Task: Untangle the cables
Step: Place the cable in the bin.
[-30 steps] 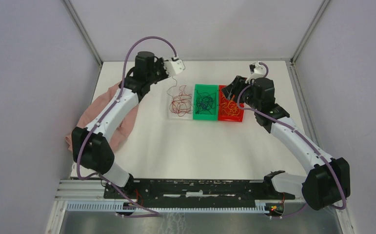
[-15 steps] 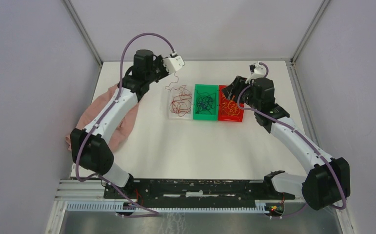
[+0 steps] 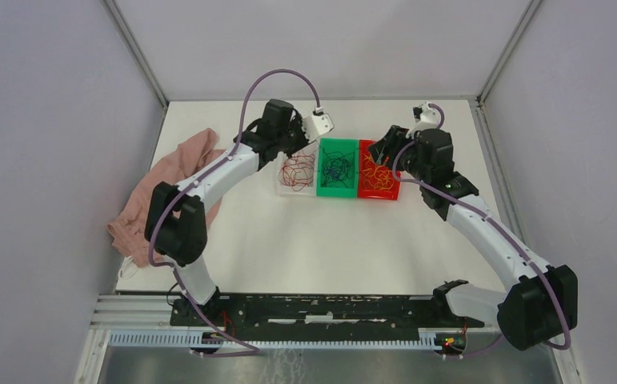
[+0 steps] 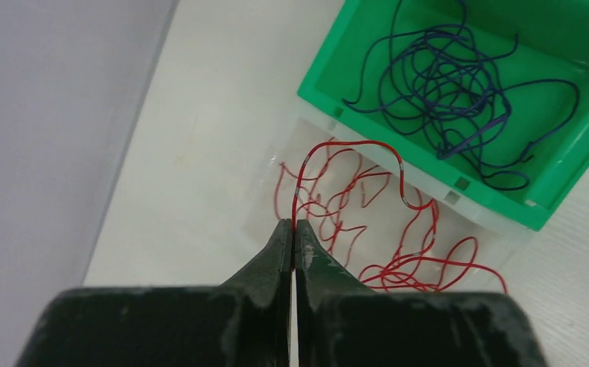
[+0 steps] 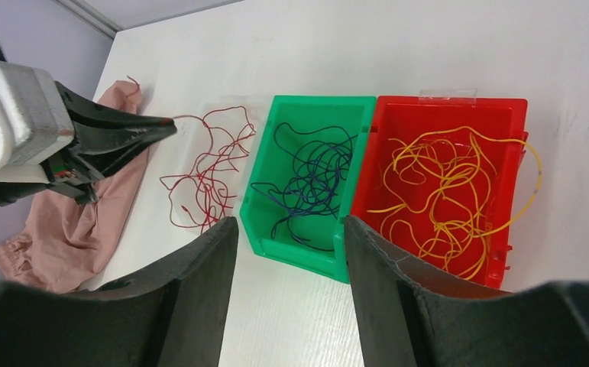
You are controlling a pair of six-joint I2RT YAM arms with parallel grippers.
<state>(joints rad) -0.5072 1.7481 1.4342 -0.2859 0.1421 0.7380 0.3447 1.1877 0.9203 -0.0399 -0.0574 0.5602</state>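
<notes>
Pinching one red cable [image 4: 352,144] by its end, my left pincer [image 4: 294,229] is fully closed above the clear tray [image 3: 279,190], where the other red cables [image 5: 207,180] lie; I judge the loop could snag its neighbours and drag the clump out, or droop into the green bin [image 4: 558,191] just beside; my right pincer [image 5: 289,225] hangs half open, empty, over the bins.

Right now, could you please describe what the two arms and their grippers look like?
The left arm and right arm have smooth white shells joined by bulky black joint housings. A thick lilac cable loops along each. The left gripper and right gripper have matte black, tapered fingers, slightly scuffed. A white block sits behind the left fingers.
</notes>
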